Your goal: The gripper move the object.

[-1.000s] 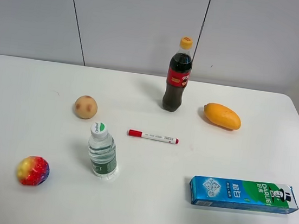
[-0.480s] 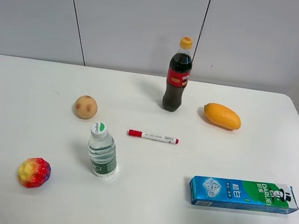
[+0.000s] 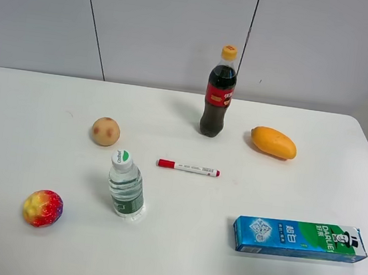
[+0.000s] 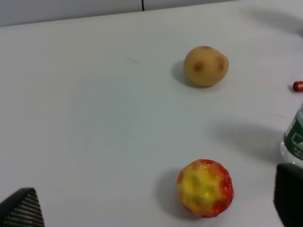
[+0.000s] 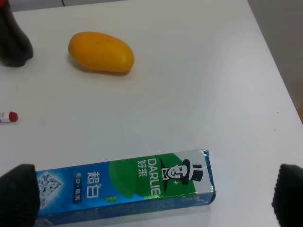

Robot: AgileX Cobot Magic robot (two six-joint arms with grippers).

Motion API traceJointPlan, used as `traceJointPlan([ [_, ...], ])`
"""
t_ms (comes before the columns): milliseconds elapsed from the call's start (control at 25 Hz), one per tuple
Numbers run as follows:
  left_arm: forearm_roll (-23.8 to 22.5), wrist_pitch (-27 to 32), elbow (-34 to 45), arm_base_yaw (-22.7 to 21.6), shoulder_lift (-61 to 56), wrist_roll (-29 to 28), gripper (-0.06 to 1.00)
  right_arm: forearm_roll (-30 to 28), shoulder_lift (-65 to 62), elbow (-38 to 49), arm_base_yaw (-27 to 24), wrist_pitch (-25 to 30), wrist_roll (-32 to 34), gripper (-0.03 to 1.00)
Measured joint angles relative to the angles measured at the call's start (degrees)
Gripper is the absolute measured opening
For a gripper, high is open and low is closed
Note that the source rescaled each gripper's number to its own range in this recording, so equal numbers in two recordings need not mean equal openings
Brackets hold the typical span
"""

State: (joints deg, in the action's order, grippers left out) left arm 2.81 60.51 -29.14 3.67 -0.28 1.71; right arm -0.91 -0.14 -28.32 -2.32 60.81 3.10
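Left wrist view: bumpy red-and-yellow object (image 4: pixel 205 187) on table (image 4: pixel 94 118)

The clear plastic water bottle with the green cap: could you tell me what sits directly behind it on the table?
Behind the clear water bottle, toward the wall, sits the tan ball with reddish spots on bare white table, apart from it. The bottle covers only its own footprint.

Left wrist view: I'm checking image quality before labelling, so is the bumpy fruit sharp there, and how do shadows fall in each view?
Left wrist: the object looks slightly soft, its shadow faint beside it. Exterior high: even lighting, soft shadow by the water bottle. Right wrist: toothpaste box print is legible.
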Motion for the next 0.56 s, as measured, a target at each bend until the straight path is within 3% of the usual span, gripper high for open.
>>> traceJointPlan([
  [560,0.06,0.0,0.0,0.0,0.0,0.0,0.99,0.0,0.0,0.0,0.0,0.0,0.0,1.0],
])
